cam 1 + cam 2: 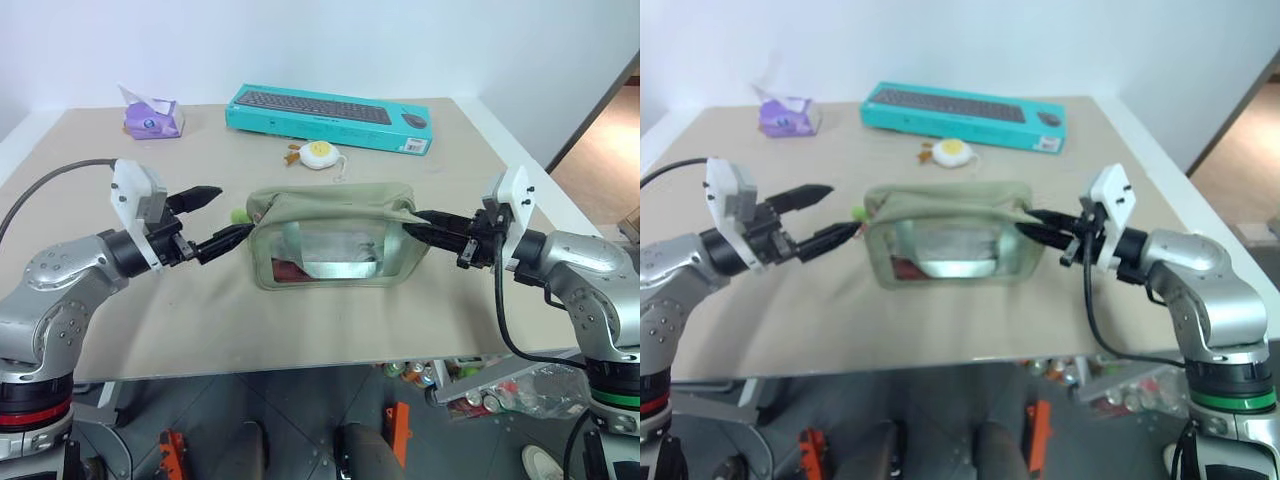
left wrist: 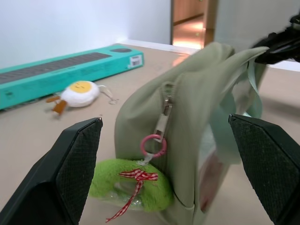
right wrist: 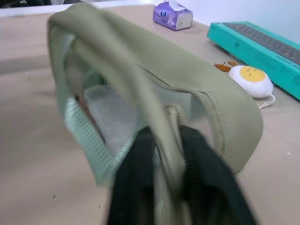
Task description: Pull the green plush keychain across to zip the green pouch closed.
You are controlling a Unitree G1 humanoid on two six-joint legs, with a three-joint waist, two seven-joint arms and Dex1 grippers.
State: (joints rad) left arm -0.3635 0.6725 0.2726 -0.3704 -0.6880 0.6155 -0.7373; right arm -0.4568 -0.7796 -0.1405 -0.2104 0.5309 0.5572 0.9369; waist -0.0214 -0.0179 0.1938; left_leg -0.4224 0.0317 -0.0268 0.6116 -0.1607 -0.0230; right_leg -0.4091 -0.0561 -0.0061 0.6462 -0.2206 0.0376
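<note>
Tabletop [image 1: 330, 320]: sage green pouch [image 1: 335, 235] pinched by right fingers [image 1: 432, 232], left fingers [image 1: 205, 194] spread by fuzzy keychain [image 2: 133, 185].

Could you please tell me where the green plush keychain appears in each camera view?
Left eye: green plush keychain at the green pouch's left end.
Right eye: same spot.
Left wrist: low centre, between the open left pincer's fingers.
Right wrist: hidden behind the pouch.
Shared landmark: egg plush.

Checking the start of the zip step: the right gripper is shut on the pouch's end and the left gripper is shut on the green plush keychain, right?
Not quite. The left gripper is open, its fingers either side of the green plush keychain, as the left wrist view shows. The right gripper is indeed shut on the green pouch.
</note>
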